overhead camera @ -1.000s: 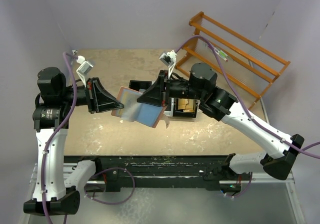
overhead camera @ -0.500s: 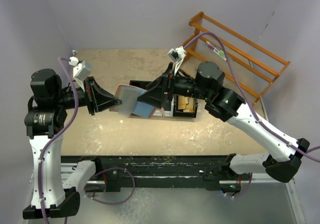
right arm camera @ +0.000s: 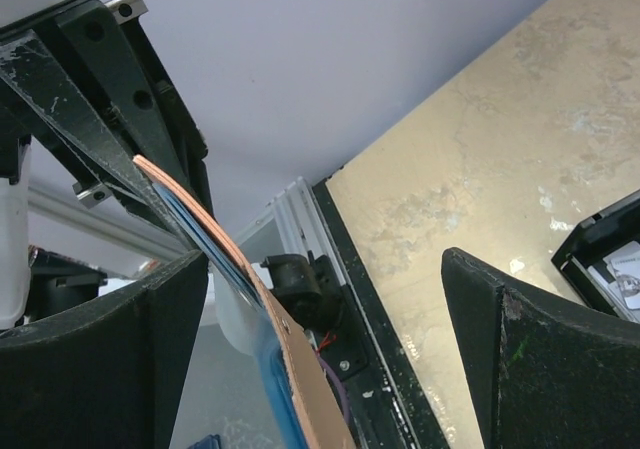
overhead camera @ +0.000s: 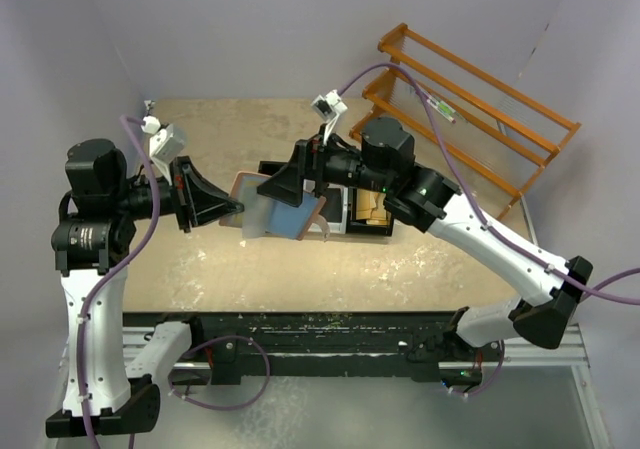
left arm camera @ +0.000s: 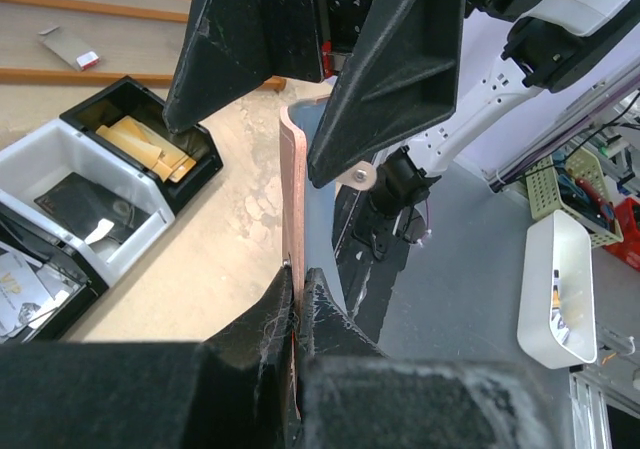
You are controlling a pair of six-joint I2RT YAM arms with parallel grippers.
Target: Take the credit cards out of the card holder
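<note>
- Clamping one edge of the card holder, the jaws of the left gripper hold it aloft.
- Jaws of the right gripper gape astride it; we judge card extraction not yet done.

Black wedge-fingered left hand, right hand; white links, purple cables

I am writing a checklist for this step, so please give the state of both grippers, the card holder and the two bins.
Card holder: held off the table, on edge, blue lining showing.
Left gripper: shut on the card holder's edge.
Right gripper: open wide, a finger on each side of the card holder.
Black bin: holds tan papers.
White bin: holds a black pouch.
</note>
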